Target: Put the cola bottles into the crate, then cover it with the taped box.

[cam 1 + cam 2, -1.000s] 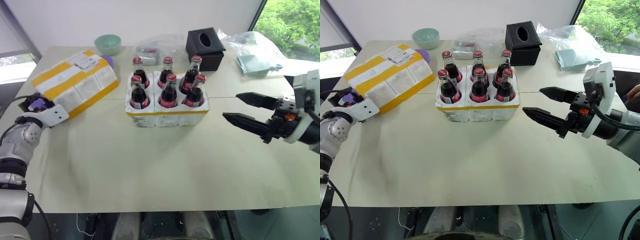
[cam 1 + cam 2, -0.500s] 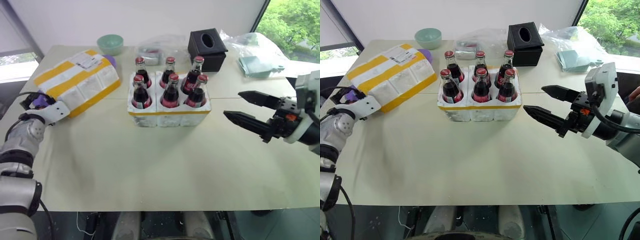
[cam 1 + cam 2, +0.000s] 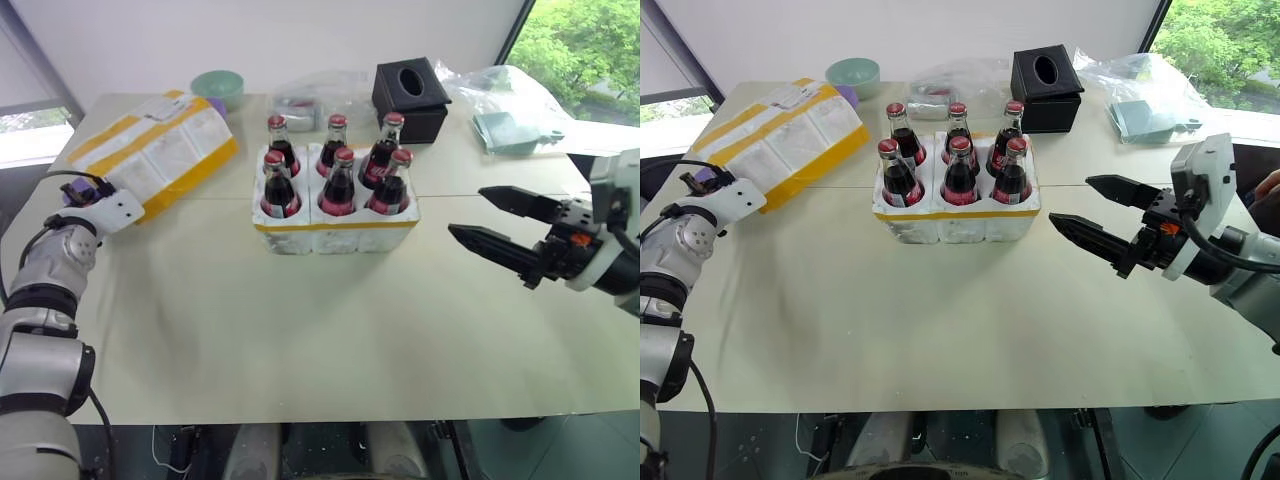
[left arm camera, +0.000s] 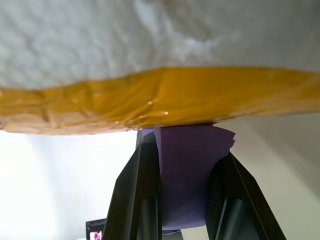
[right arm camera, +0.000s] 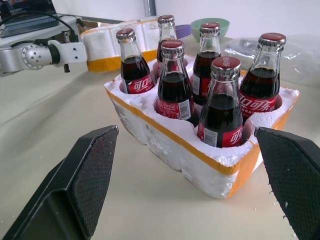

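Several cola bottles [image 3: 340, 185] with red caps stand upright in the wells of the white foam crate [image 3: 335, 236] at the middle of the table. The taped box [image 3: 160, 145], white foam with broad yellow bands, lies at the far left, its near edge raised off the table. My left gripper [image 3: 122, 200] is shut on the purple tab at the box's left end. In the left wrist view its fingers [image 4: 142, 185] reach up to the yellow-taped rim, with a purple piece [image 4: 187, 175] between them. My right gripper [image 3: 466, 212] hangs open to the right of the crate, pointing at it, holding nothing.
A black tissue box [image 3: 410, 95] stands behind the crate. A green bowl [image 3: 217, 85] and a purple thing [image 3: 217, 104] sit behind the taped box. Plastic bags [image 3: 505, 100] lie at the back right. The table's near half is bare [image 3: 300, 330].
My left gripper has shut on the purple tab at the taped box's left end. The near edge has lifted and the box now tilts. The right gripper has stayed put.
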`<state>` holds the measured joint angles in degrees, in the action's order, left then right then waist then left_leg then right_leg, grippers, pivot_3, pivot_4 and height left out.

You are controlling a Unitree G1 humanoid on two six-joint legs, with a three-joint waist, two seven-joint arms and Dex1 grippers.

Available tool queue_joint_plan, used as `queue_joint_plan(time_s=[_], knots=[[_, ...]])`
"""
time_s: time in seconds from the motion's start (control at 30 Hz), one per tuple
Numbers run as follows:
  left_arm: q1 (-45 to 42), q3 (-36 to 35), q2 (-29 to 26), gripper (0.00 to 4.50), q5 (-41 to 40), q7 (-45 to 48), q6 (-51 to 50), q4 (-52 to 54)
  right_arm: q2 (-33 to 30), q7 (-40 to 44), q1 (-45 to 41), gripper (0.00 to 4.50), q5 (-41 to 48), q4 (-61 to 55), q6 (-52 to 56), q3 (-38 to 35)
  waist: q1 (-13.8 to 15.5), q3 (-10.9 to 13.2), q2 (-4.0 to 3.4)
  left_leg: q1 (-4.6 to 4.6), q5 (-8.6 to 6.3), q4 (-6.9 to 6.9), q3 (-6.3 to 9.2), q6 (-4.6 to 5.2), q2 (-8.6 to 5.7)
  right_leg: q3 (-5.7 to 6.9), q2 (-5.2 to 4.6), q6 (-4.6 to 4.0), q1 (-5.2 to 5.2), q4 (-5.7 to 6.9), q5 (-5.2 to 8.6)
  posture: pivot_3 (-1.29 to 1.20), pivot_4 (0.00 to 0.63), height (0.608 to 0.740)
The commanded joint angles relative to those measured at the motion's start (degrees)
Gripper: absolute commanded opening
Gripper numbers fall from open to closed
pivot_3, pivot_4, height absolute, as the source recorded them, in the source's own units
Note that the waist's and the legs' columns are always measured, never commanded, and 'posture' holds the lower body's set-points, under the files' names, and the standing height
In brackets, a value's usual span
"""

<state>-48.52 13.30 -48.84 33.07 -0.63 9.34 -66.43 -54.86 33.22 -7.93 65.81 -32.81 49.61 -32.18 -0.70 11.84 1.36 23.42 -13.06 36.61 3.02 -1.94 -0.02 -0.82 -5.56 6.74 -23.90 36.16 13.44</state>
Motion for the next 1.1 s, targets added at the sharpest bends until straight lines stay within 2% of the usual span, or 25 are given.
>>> queue_joint_plan(time_s=[0.03,0.13,0.37,0.5,0.6,0.87,1.0,1.1], knots=[[-1.59,0.04,-1.73,0.49,-0.32,0.05,0.03,-0.28,0.03,0.18,0.21,4.5,-0.06,-0.88,-1.56,-2.24,0.03,0.0,0.0,0.0,0.0,0.0,0.0,0.0,0.0,0.0,0.0,0.0,0.0,0.0,0.0,0.0,0.15,0.739],[-3.97,-0.22,-2.69,0.49,-0.34,0.26,0.99,0.39,-0.3,0.64,0.99,4.5,1.61,0.09,-0.53,-3.2,0.07,0.0,0.02,0.01,0.0,0.01,0.0,0.0,0.0,0.0,0.0,0.0,0.0,-0.01,0.0,0.0,0.15,0.739],[-16.18,-0.8,-4.83,0.49,-0.59,1.33,7.31,3.12,-1.97,2.46,2.96,4.5,-1.0,1.22,-0.64,-4.33,0.39,0.02,0.3,0.23,0.0,0.27,0.08,0.0,-0.02,0.04,0.01,0.08,0.0,-0.03,-0.04,0.0,0.15,0.739],[-21.89,-1.6,-4.1,0.49,-2.0,2.45,10.94,5.18,-1.62,2.01,2.94,4.5,-1.85,1.35,-0.72,-3.69,0.26,0.02,0.3,0.32,-0.01,0.42,0.09,-0.01,-0.08,0.0,-0.02,0.19,0.02,-0.1,-0.11,0.0,0.15,0.739],[-24.08,-2.38,-2.14,0.49,-4.96,6.9,15.75,8.26,-1.29,1.68,3.05,4.5,-2.28,1.39,-0.64,-3.57,0.17,0.02,0.3,0.31,-0.01,0.41,0.09,0.0,-0.08,0.01,-0.01,0.19,0.01,-0.08,-0.1,0.0,0.15,0.739],[-19.97,-2.76,3.1,0.49,-11.15,19.25,20.69,25.0,0.14,-0.03,3.13,4.5,-3.24,1.55,-0.87,-3.04,0.01,0.02,0.3,0.37,0.0,0.46,0.09,0.0,-0.08,0.0,-0.01,0.19,0.0,-0.07,-0.11,0.0,0.15,0.739],[-15.12,-2.6,3.61,0.49,-11.29,22.53,19.02,34.89,0.76,-0.6,3.71,4.5,-3.33,0.93,-0.83,-3.16,-0.22,0.02,0.27,0.29,0.0,0.44,0.09,0.01,-0.07,-0.04,0.0,0.19,0.0,-0.01,-0.11,0.0,0.15,0.739],[-11.18,-1.83,2.95,0.49,-8.52,24.88,15.61,41.45,0.95,-0.93,3.97,4.5,-3.76,1.06,-0.9,-3.3,-0.09,0.02,0.27,0.25,-0.01,0.44,0.07,0.01,-0.07,-0.07,0.0,0.19,0.02,0.01,-0.11,0.0,0.15,0.739]])
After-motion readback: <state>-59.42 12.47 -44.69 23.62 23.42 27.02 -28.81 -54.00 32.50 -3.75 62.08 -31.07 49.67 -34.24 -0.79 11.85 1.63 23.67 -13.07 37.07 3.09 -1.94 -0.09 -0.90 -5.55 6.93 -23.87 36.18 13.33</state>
